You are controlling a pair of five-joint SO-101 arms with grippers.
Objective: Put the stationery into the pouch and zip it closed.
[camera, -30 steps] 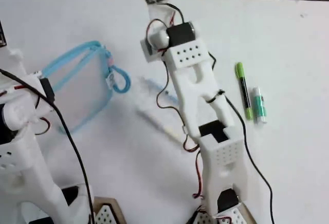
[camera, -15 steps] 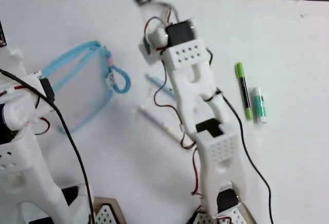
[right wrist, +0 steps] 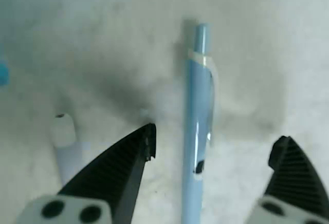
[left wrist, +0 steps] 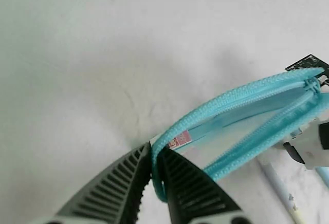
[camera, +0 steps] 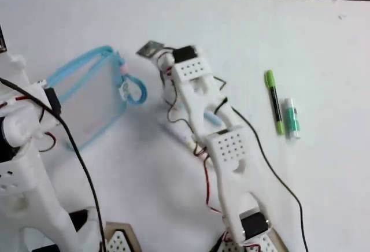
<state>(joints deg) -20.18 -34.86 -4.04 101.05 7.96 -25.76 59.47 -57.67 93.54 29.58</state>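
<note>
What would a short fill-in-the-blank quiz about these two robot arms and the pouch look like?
1. The left tool is ____ on the zipper rim of the pouch.
2. The right tool is ____, with one finger on either side of a blue pen.
3. The green-capped marker and the teal stick lie ____ the pouch.
Missing words: shut; open; outside.

The blue pen [right wrist: 198, 126] lies between the spread jaws of the right gripper [right wrist: 215, 139], and its near end is cut off at the picture's edge. The white pen [right wrist: 64, 131], outside one jaw, is blurred and partly hidden behind it. The pouch [left wrist: 226, 100], with its corner pinched in the left gripper [left wrist: 152, 151], runs out of frame away from the jaws. From above, the right arm [camera: 199, 99] covers part of the blue pen.
</note>
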